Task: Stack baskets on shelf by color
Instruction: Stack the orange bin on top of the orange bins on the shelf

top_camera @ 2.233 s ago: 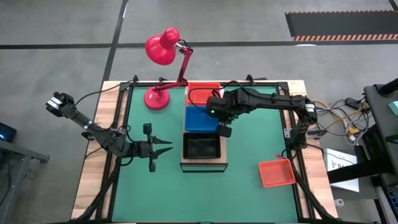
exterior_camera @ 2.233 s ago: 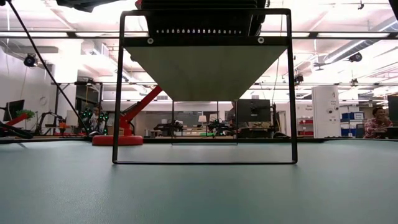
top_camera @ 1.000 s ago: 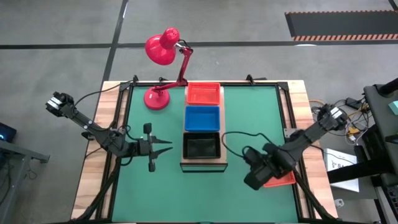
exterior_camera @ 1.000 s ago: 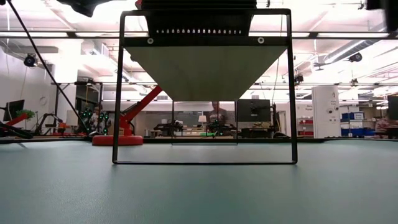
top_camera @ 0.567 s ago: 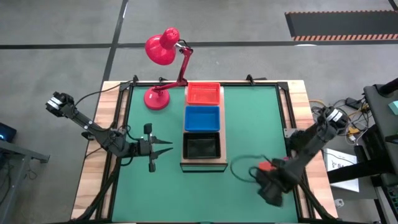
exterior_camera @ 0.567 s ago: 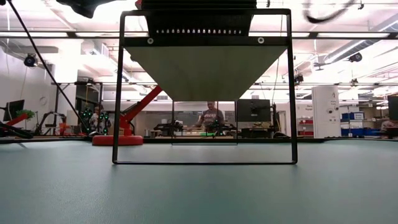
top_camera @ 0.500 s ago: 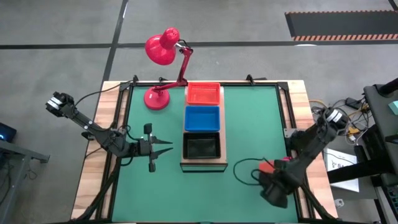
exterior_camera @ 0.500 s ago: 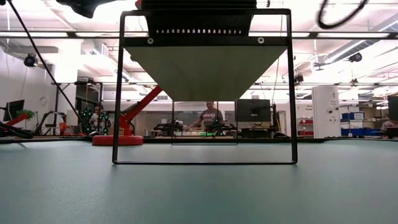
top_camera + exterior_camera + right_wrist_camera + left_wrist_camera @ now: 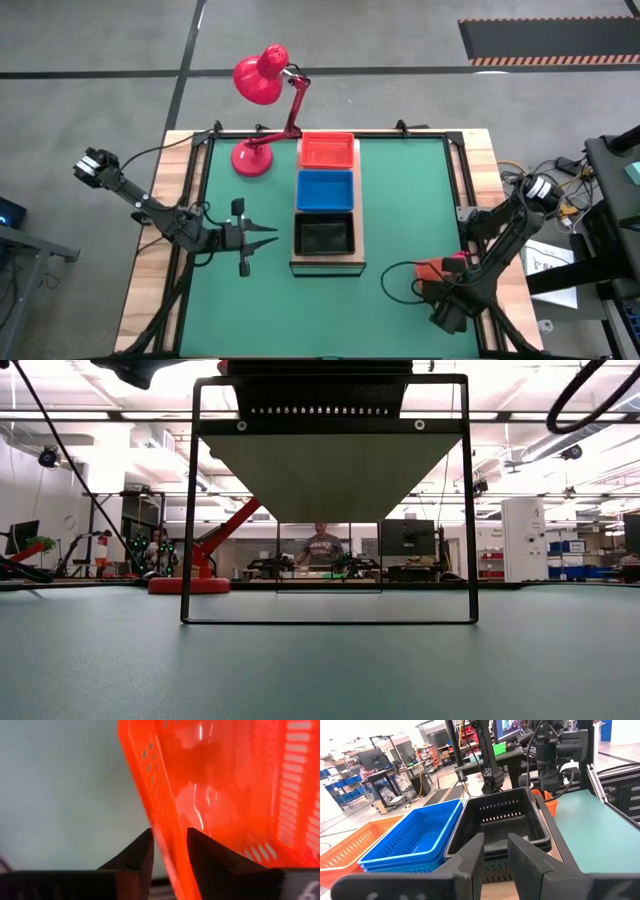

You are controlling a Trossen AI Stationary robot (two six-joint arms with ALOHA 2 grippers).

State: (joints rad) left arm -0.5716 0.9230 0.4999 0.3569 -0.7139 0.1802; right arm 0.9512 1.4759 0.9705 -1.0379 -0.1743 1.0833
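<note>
The right gripper (image 9: 169, 851) straddles the wall of the loose red-orange basket (image 9: 235, 790) at the table's near right corner, fingers open around it, not yet closed. If they close off-centre, the thin wall may slip or the basket tip. On the shelf (image 9: 328, 265) stand three baskets: black (image 9: 323, 236), blue (image 9: 326, 190), red-orange (image 9: 328, 151). The left gripper (image 9: 262, 240) waits open beside it.

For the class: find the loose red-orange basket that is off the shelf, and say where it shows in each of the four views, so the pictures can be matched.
High view: loose red-orange basket lies on the green mat, lower right, mostly hidden under the right arm.
Low view: not in it.
Left wrist view: an orange sliver shows beyond the black basket, by the far arm.
Right wrist view: fills the picture; the right gripper straddles its wall.
Shared landmark: the black basket, seen in high and left wrist views.
</note>
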